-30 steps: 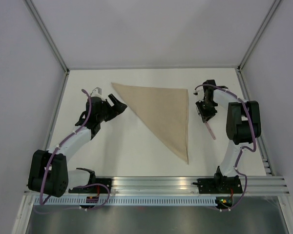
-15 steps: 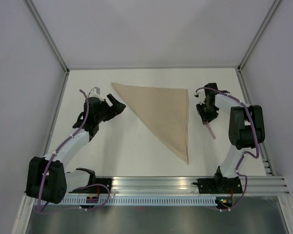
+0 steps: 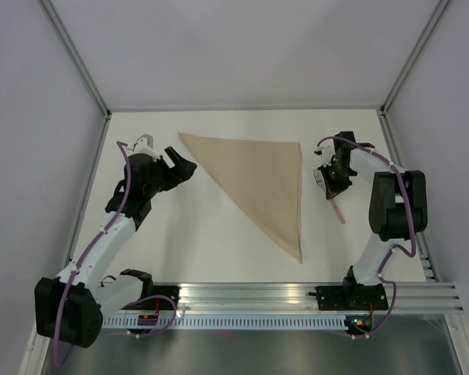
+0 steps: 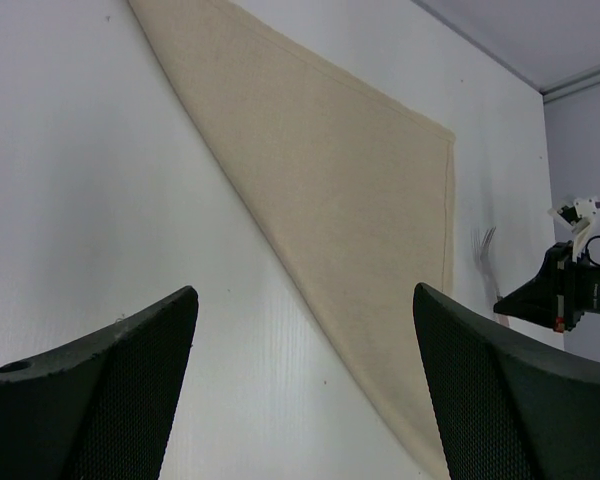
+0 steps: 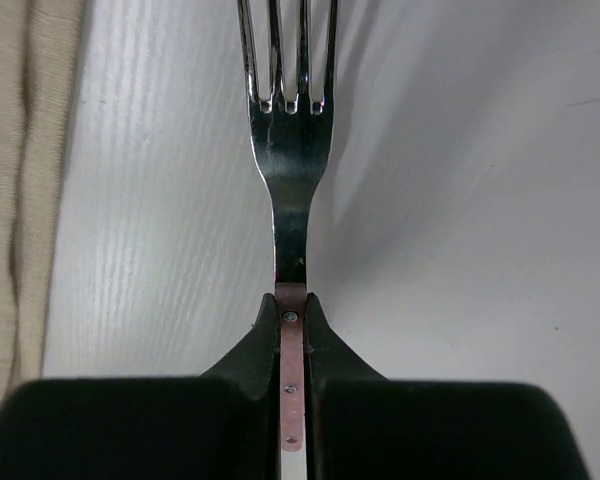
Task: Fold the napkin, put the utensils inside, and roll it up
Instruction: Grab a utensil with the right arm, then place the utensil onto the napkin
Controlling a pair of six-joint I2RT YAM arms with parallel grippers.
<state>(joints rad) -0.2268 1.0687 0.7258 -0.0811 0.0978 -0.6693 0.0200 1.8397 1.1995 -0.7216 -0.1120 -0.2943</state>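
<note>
The tan napkin (image 3: 262,183) lies flat, folded into a triangle, in the middle of the table; it also fills the upper part of the left wrist view (image 4: 320,190). A fork (image 5: 290,150) with a pink handle and silver tines sits to the right of the napkin's right edge (image 3: 333,197). My right gripper (image 5: 292,305) is shut on the fork's handle just below the neck, tines pointing away from the wrist. My left gripper (image 4: 305,300) stands open over bare table, left of the napkin's long folded edge (image 3: 181,166).
A white table (image 3: 187,242) is bounded by grey walls on three sides and a metal rail (image 3: 297,295) at the near edge. The napkin's right edge (image 5: 20,200) lies close to the left of the fork.
My right gripper has shut on the fork's handle and shifted slightly toward the back. The left arm has risen beside the napkin, still open.
</note>
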